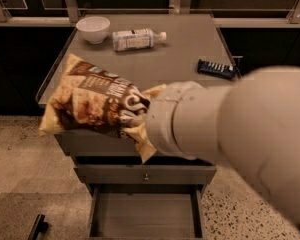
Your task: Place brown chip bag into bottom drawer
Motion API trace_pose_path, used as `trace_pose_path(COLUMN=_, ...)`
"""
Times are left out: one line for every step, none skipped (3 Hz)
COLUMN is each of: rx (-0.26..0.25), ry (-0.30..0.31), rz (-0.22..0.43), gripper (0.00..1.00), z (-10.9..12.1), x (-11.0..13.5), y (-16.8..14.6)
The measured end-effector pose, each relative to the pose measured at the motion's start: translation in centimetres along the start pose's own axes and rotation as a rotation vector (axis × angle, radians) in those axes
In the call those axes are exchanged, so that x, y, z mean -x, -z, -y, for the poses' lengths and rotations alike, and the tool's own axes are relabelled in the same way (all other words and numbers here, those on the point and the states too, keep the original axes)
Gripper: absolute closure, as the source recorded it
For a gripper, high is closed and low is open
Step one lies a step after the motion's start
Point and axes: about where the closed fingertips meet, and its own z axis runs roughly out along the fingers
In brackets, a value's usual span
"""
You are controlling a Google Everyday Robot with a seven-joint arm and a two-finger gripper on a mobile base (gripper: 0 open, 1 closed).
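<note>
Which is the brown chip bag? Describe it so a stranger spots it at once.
Find the grey drawer cabinet. Over its front edge, above the open bottom drawer, the end effector holds the brown chip bag by one end. Unlike the white bowl, bottle and dark blue bar behind it, it is large, crinkly, brown with pale yellow ends.

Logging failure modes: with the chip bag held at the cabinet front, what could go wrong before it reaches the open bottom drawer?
1. The gripper, at the front edge of the cabinet, holds the brown chip bag by one end only; the crinkly bag could slip free.
2. The bag's free end juts out sideways and could snag the middle drawer on the way down to the bottom drawer.
</note>
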Motion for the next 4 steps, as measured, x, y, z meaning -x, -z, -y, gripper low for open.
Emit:
trace_pose_path(rx=-0.170, ry=-0.077, rz=-0.044, gripper=1.00, z=-0.1, x=-5.2, y=1.6)
trace_pose_path(rx=-0.171, ry=-0.151, rz=-0.065, gripper=1.00, z=-1.6, x=-8.0, y=1.0)
trace_pose_path(rx=-0.170, ry=-0.151, rz=-0.065, gripper=1.00, z=-1.6, x=-8.1, y=1.0)
trace_pose_path(rx=-0.170, ry=-0.220, rz=-0.047, gripper=1.00, z=-1.0, x=-10.6, y=0.4)
